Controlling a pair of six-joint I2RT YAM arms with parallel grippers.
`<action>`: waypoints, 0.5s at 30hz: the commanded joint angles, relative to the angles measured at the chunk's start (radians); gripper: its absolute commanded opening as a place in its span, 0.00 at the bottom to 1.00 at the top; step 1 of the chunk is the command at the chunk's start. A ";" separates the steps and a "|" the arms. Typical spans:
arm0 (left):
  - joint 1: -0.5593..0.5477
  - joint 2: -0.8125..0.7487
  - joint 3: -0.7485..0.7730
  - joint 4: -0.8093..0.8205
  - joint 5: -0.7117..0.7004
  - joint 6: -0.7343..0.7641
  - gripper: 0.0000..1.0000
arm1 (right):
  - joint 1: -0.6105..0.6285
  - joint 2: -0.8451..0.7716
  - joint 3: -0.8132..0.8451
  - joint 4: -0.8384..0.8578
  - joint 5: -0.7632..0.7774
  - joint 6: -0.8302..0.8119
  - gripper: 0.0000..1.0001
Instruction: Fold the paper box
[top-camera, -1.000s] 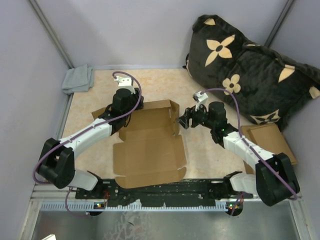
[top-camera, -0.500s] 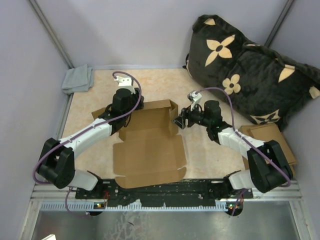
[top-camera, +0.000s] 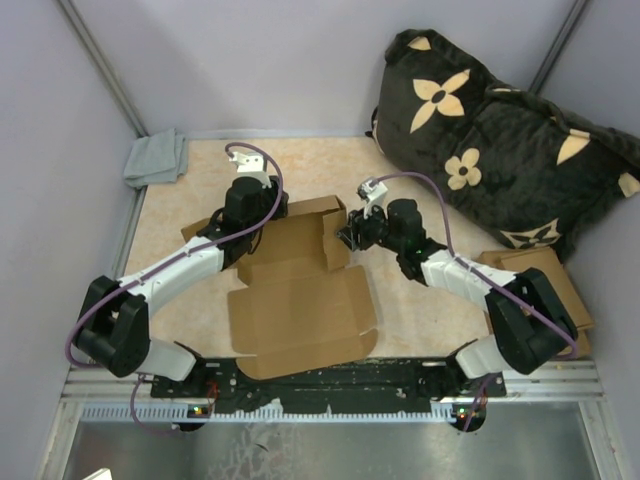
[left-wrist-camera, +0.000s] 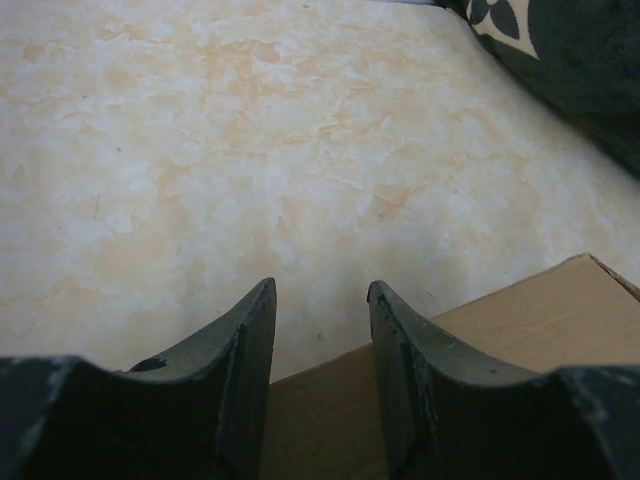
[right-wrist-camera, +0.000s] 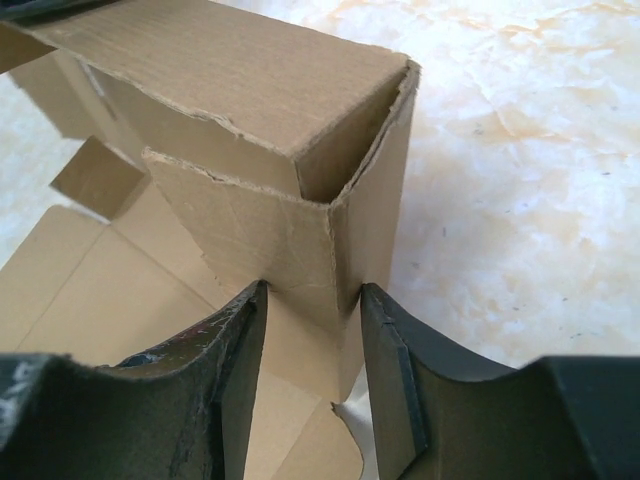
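The paper box (top-camera: 300, 295) lies in the middle of the counter (top-camera: 320, 165), between the two arms. Its base and near flap lie flat, while its far wall and right side are folded up. The near flap's edge lies just beside the black rail (top-camera: 330, 385) at the arms' bases. Bare counter runs from the box's far wall to the back of the enclosure. Another open strip lies on the right, between the box and a stack of flat cardboard (top-camera: 545, 275). A dark pillow (top-camera: 500, 130) with tan flowers fills the far right corner, and a grey cloth (top-camera: 157, 158) sits in the far left one. The counter is pale marbled beige, closed in by plain lilac-grey walls (top-camera: 300, 60).

The right jaws are partly open and press against the outside of the box's raised right side. The left jaws stand partly apart at the box's far left, over the cardboard edge. Nothing is gripped between their fingers (left-wrist-camera: 245, 340).
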 joint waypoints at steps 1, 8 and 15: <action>0.006 -0.009 0.007 -0.007 0.017 -0.011 0.48 | 0.014 0.020 0.056 0.059 0.119 -0.011 0.42; 0.006 -0.003 0.008 -0.004 0.029 -0.013 0.48 | 0.022 0.070 0.063 0.108 0.095 -0.021 0.38; 0.006 -0.003 0.009 -0.004 0.044 -0.010 0.47 | 0.023 0.102 0.053 0.169 -0.011 -0.029 0.42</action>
